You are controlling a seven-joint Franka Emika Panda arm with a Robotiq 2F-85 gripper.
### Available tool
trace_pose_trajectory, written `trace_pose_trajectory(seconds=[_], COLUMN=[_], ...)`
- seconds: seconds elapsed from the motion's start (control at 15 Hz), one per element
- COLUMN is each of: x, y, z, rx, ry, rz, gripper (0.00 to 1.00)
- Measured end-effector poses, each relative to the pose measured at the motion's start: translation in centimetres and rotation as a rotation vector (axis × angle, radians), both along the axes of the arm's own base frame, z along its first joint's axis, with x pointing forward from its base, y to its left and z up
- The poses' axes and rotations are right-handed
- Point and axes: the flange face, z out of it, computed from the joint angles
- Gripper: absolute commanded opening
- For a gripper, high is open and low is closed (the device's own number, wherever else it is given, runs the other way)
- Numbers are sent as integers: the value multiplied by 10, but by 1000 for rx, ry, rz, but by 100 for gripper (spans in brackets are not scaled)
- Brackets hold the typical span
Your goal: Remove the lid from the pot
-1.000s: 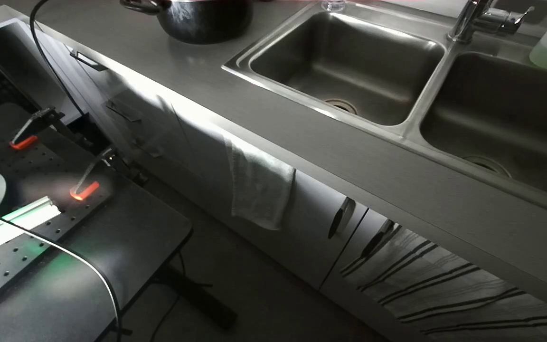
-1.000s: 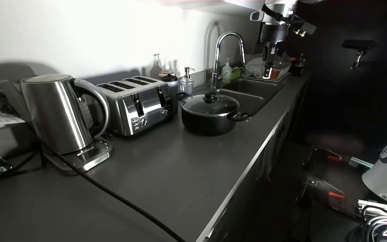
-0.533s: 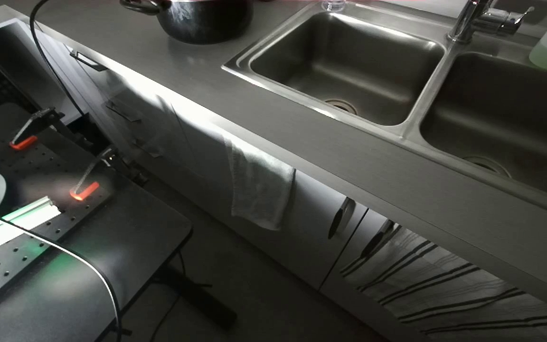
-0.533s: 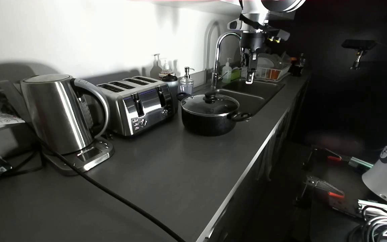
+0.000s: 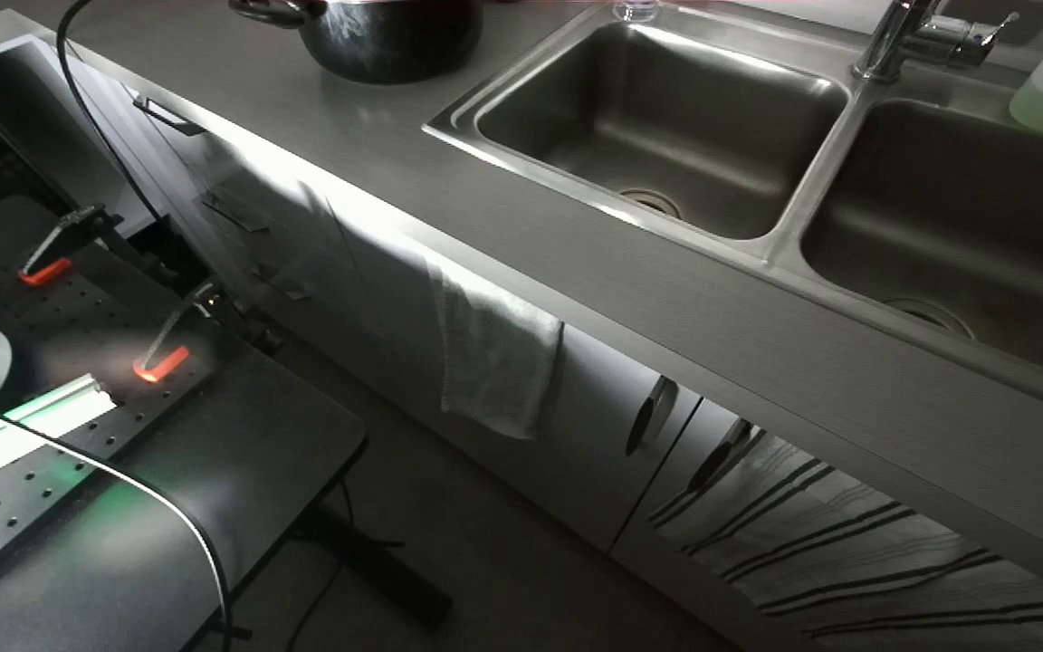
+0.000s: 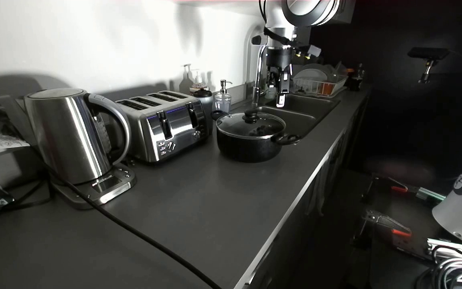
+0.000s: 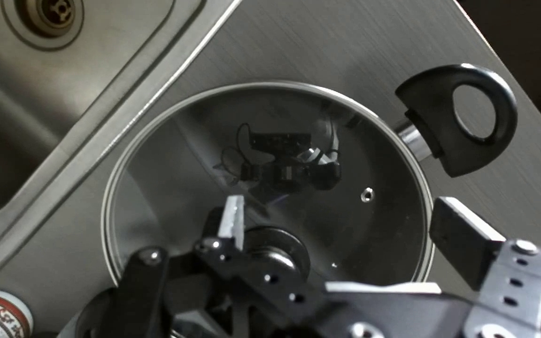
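In the wrist view we see our black-and-silver metal claw (image 7: 343, 216) spread wide above a round, pale-rimmed clear-glass lid (image 7: 298, 202) | in an exterior view that lid covers a glossy black, round-bellied pot (image 6: 247, 148) on the grey bench (image 6: 199, 200) | around the lid, wrist view: black loop handle (image 7: 439, 117) at two o'clock, steel sink basin (image 7: 35, 103) at ten

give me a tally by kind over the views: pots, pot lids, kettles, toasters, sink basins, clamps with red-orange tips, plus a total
Pot: 1
Pot lid: 1
Kettle: 1
Toaster: 1
Sink basins: 2
Clamps: 2
Total: 8
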Motion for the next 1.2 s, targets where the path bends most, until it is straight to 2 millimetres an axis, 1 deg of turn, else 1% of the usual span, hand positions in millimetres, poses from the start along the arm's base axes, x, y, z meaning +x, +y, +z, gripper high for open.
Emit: trace_pose_trajectory(seconds=[0.2,0.4,0.73,1.2], x=[12,21,34,50], y=[12,20,21,22], z=[-9,-18,-28,-33], rx=[-1,-4,-17,-30], ry=[-9,-20,-35,-53], rz=[59,109,159,198], gripper=[100,100,100,100])
